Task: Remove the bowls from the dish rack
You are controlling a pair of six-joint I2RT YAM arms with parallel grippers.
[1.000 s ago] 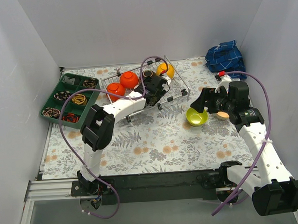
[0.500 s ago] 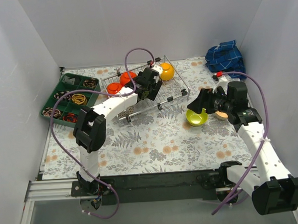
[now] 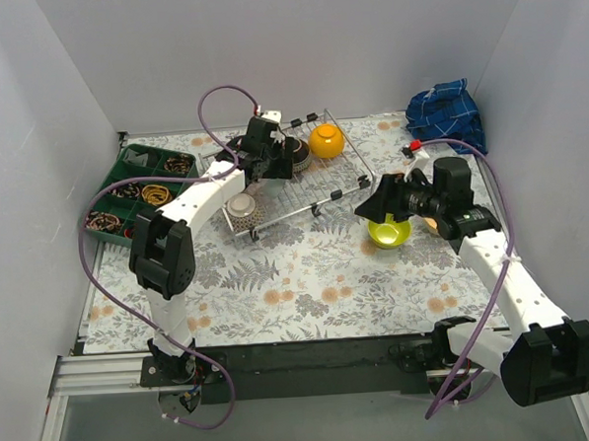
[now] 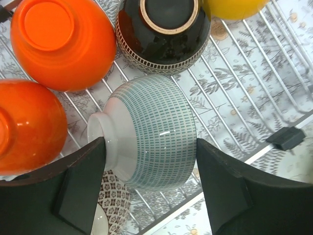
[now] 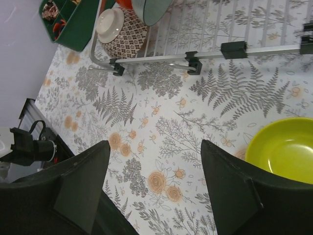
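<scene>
Over the shallow silver wire-grid dish rack, with the left gripper closed on the white grey-dashed ceramic bowl, carry it to the right gripper, avoiding the orange round bowls beside.

Bright, even overhead light fills all my views; shadows are soft. Small glints mark the black bowl and striped bowl, while my fingers loom dark and slightly blurred at the lower edge.
</scene>
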